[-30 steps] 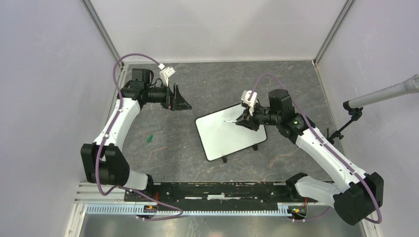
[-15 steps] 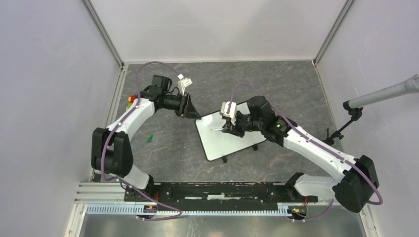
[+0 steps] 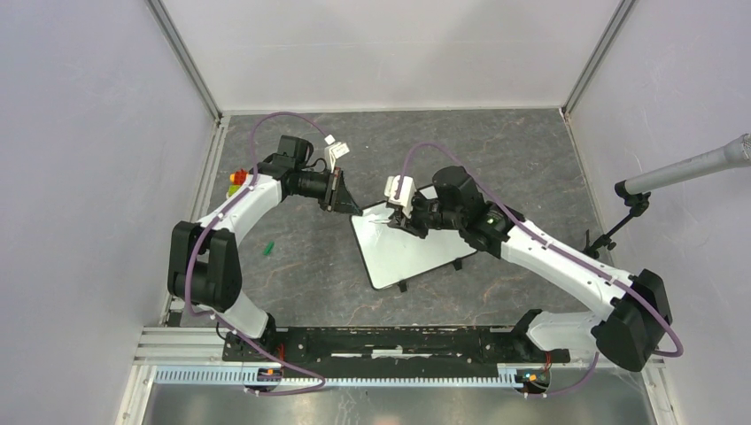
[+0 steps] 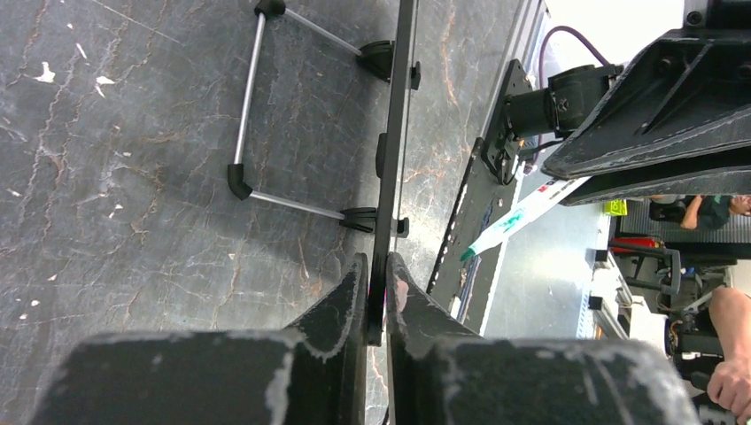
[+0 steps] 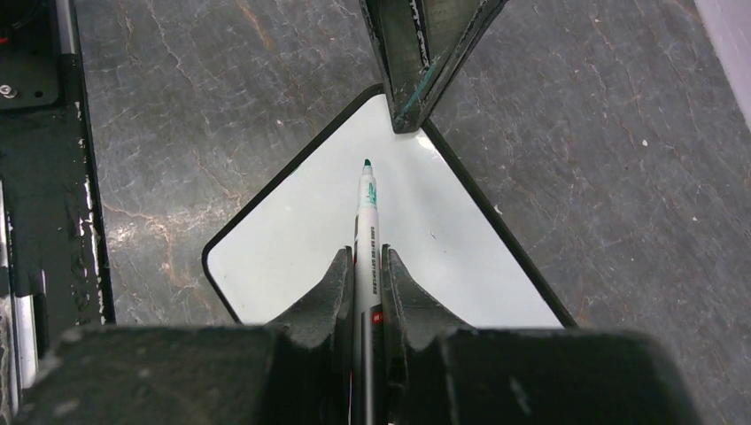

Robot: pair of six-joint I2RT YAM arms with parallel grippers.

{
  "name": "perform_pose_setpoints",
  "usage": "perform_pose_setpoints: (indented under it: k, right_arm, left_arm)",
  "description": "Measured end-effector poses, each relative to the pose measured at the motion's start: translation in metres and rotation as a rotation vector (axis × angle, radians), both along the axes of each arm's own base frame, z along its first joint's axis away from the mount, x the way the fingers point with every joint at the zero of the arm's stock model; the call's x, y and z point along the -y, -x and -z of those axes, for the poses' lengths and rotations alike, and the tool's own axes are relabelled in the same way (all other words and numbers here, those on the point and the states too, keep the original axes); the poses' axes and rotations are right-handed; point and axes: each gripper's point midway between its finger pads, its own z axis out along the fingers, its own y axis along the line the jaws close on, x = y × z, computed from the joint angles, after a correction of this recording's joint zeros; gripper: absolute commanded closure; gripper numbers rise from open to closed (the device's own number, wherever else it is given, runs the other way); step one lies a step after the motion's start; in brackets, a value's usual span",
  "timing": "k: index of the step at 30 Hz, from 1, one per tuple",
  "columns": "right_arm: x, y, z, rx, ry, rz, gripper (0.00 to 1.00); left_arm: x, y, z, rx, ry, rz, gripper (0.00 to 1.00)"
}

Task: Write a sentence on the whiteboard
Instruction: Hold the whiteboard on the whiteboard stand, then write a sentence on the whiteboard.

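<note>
The right claw (image 5: 366,258) is clamped on a green marker (image 5: 367,208), whose long axis points across the blank whiteboard (image 5: 292,239) propped up in the middle of the bench (image 5: 221,106). Just beyond the nib, the left claw (image 4: 378,279) is pinched tight on the board's far corner.

Gleaming smooth and glossy across the small rectangular white whiteboard (image 5: 292,239), framed in thin matt black. Showing bright bare metal in the silver wire stand (image 4: 247,97). Looking matt and stone-veined on the dark grey table (image 5: 177,106). Wearing scuffed matt black plastic on the left gripper (image 4: 376,266). Showing smooth white plastic on the green-tipped marker (image 5: 366,230).
</note>
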Motion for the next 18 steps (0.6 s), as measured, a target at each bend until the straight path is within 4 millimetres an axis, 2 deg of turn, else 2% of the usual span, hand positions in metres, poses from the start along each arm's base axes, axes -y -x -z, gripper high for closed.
perform_pose_setpoints:
  k: [6,11,18]
  right_arm:
    - [-0.007,0.0,0.009,-0.002,0.029,0.006,1.0]
    - [-0.006,-0.004,0.013,0.005,0.047,0.032,1.0]
    - [-0.007,-0.011,0.007,0.024,0.043,0.056,1.0]
  left_arm:
    - [0.002,0.002,-0.001,0.018,0.011,0.023,0.98]
    - [0.003,0.002,-0.002,0.02,0.013,0.025,0.98]
    - [0.003,0.002,-0.002,0.021,0.013,0.026,0.97]
